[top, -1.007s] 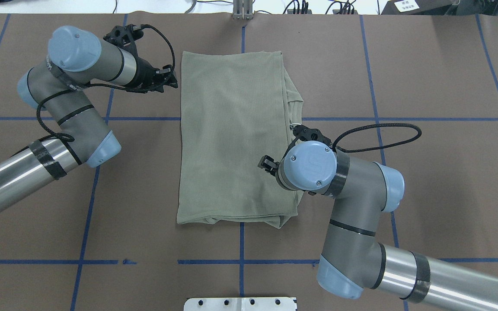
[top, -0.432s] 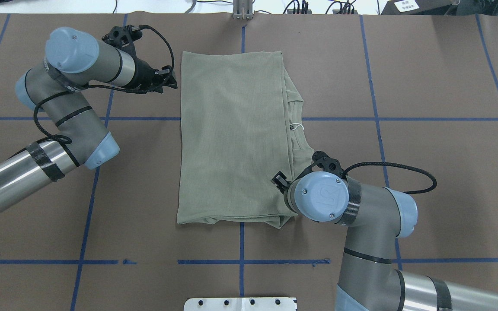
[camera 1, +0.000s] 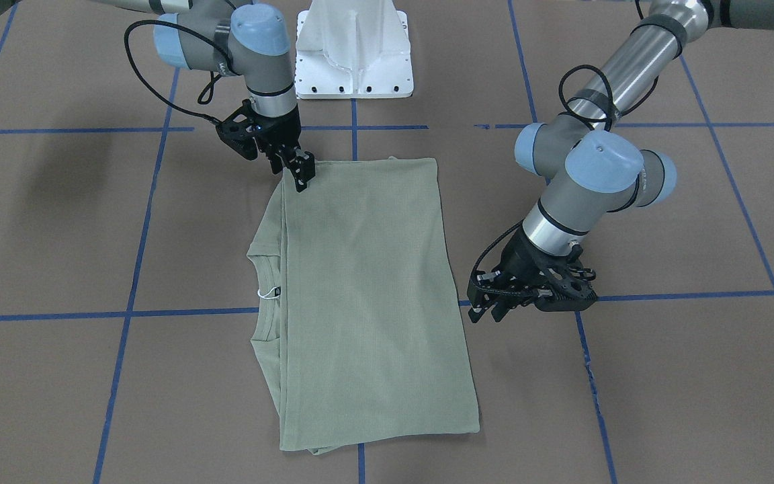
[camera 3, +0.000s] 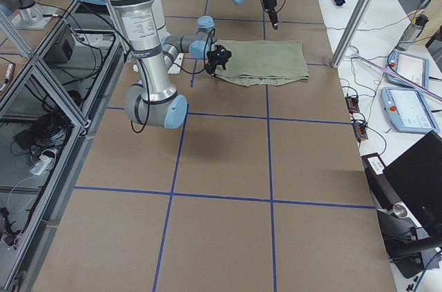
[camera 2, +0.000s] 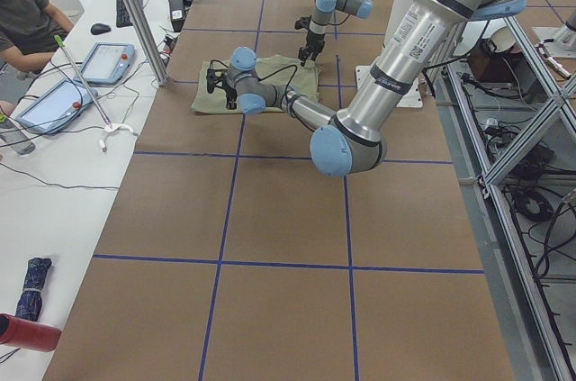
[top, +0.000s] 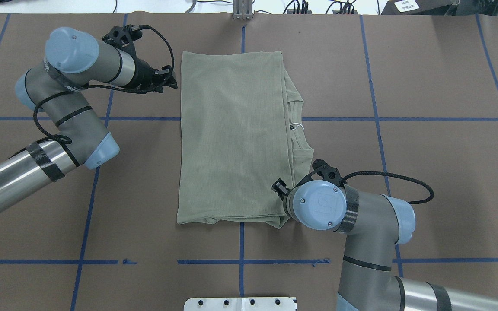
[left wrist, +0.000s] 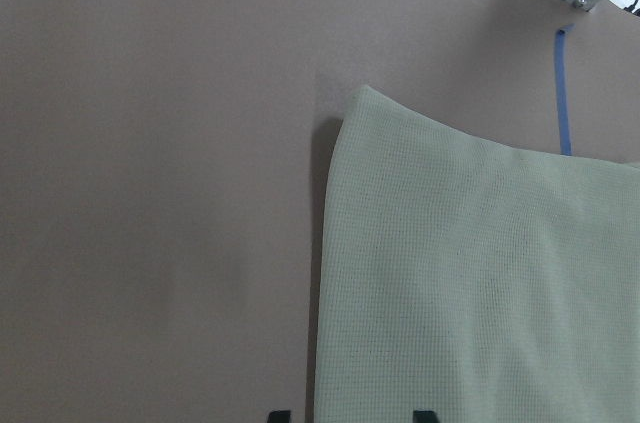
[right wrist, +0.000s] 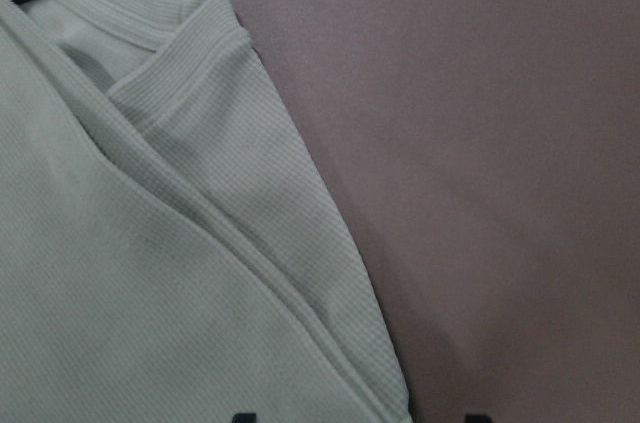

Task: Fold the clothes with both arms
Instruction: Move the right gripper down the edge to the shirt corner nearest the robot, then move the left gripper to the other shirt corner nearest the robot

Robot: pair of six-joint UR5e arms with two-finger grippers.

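Your right hand has moved to the lower-right corner of the shirt in the overhead view. The left hand stays by its upper left. Both are spread, so a corner grasp seems next.

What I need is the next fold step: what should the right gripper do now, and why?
Probably lower the right gripper and close on the edge of the shirt: its jaws stand open over the near corner, the edge between them in its wrist view. The left gripper, open too, hovers beside the far corner.

Sage-green ribbed shirt; brown table gridded with blue lines.
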